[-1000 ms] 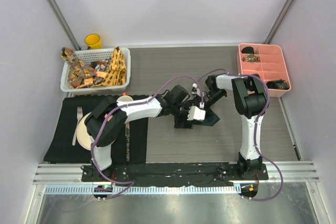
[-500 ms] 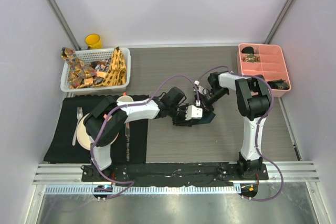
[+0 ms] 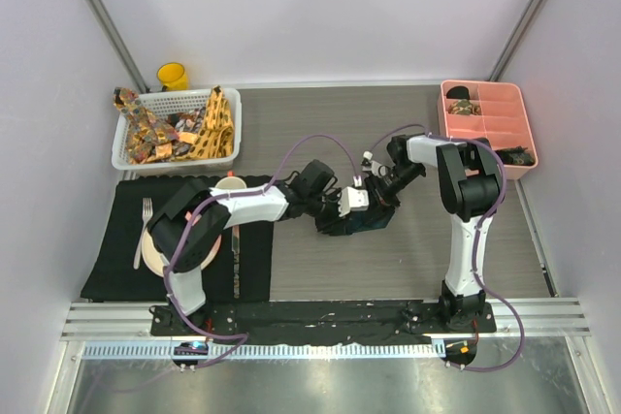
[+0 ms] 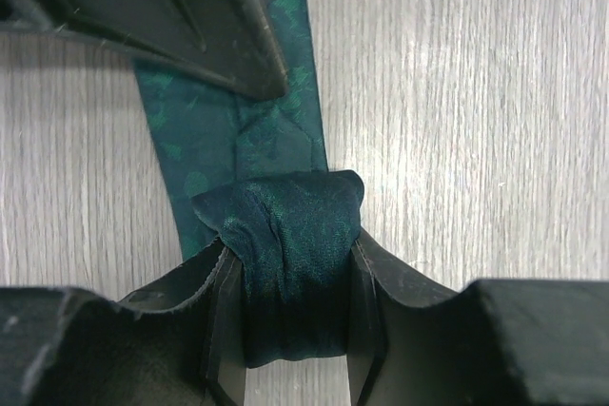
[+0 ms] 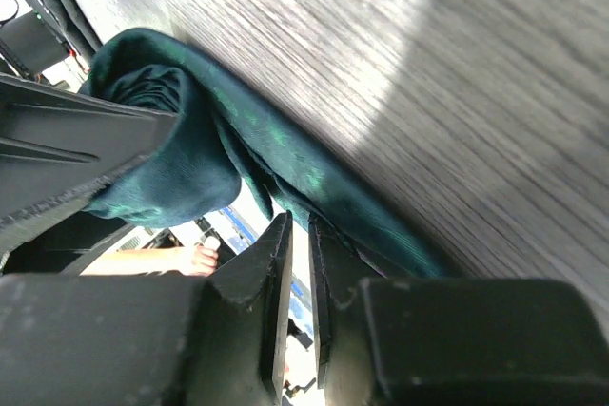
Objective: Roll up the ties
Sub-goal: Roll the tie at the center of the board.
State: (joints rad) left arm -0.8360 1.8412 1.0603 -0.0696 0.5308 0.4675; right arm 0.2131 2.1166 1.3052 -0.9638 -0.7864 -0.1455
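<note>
One teal tie (image 4: 243, 130) is lying mid-way across the tabletop (image 4: 476, 140). The left claw (image 4: 293, 263) is pinching its rolled end. The right claw (image 5: 297, 230) is sitting nearly pressed together at the flat tail, and its grip cannot be determined.

**Dark teal tie** (image 3: 373, 219), faintly patterned tone on tone, lay on the wood-grain table (image 3: 320, 123) near its centre. One end was wound into a short, tight roll (image 4: 290, 225). The roll was pinched on both flanks between the fingers of the left gripper (image 4: 293, 330). The unrolled length ran flat on the table away from the roll, with a lengthwise seam showing. In the right wrist view, a loose fold trailed from the roll.

**Yellow-orange patterned ties** (image 3: 217, 126) and **brownish multicolour patterned ties** (image 3: 146, 131) lay heaped and unrolled in the white basket (image 3: 165, 164) at the far left. Some ends poked above its rim.
</note>
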